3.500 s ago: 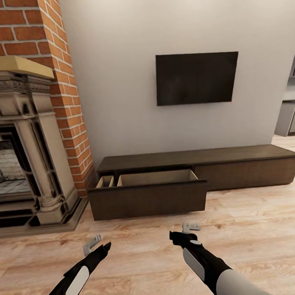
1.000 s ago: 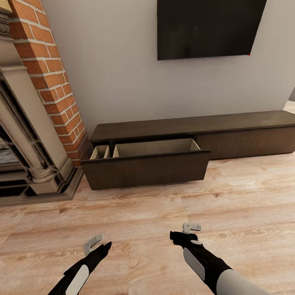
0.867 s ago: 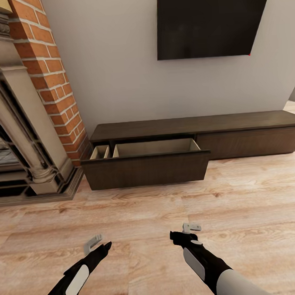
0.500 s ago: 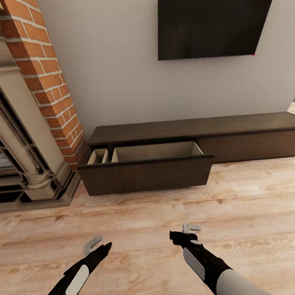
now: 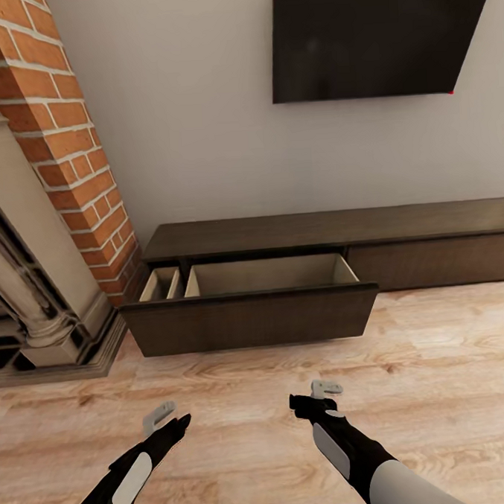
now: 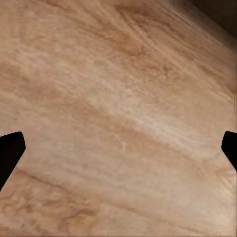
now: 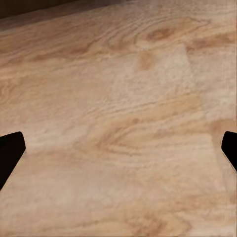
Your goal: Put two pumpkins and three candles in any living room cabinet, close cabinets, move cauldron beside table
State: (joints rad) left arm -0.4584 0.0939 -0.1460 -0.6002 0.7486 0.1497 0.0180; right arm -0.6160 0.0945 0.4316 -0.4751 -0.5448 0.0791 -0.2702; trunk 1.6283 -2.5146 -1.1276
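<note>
Cabinet (image 5: pixel 333 239) drawer (image 5: pixel 250 319) gapes in head view; wrists see floor (image 6: pixel 118 118).

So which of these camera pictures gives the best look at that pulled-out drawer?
The head view. It shows the whole open drawer of the cabinet, with its pale insides and a divider near one end. The wrist views face the wooden floor; each catches just a dark strip at one edge, too little to identify.
</note>
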